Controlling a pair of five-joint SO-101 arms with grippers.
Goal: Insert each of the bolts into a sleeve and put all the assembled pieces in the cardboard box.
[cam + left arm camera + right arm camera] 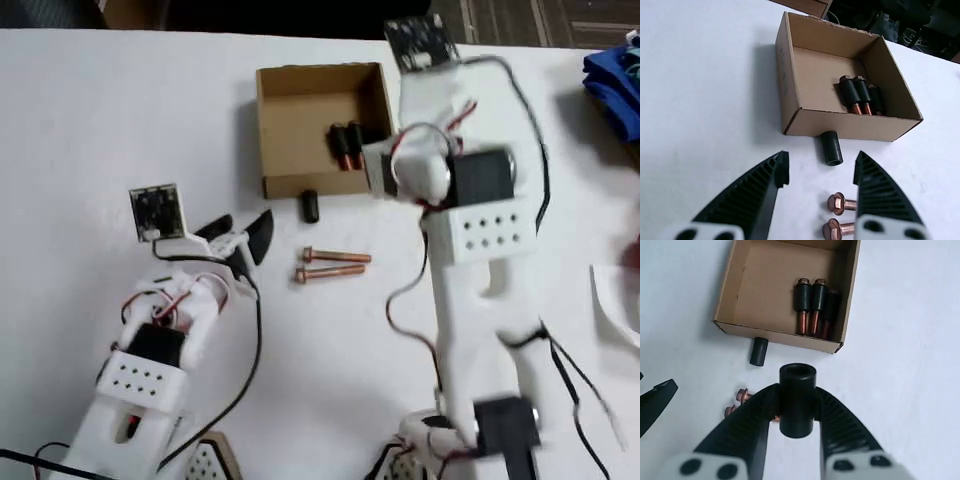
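Cardboard box (pixel 300 130) holds three assembled pieces (pixel 812 305); two bolts (pixel 340 257), two sleeves (pixel 759 351) outside.

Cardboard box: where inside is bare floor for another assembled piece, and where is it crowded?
Bare: the floor between the assembled pieces and the far side wall of the cardboard box. Crowded: the corner holding those three pieces, against the other side wall.

We see a white table (pixel 90 120) with a blue cloth (pixel 612 90) lying at its right edge. Beyond the table's far edge we make out a dark plank floor (pixel 520 18) and dark clutter (pixel 900 25)
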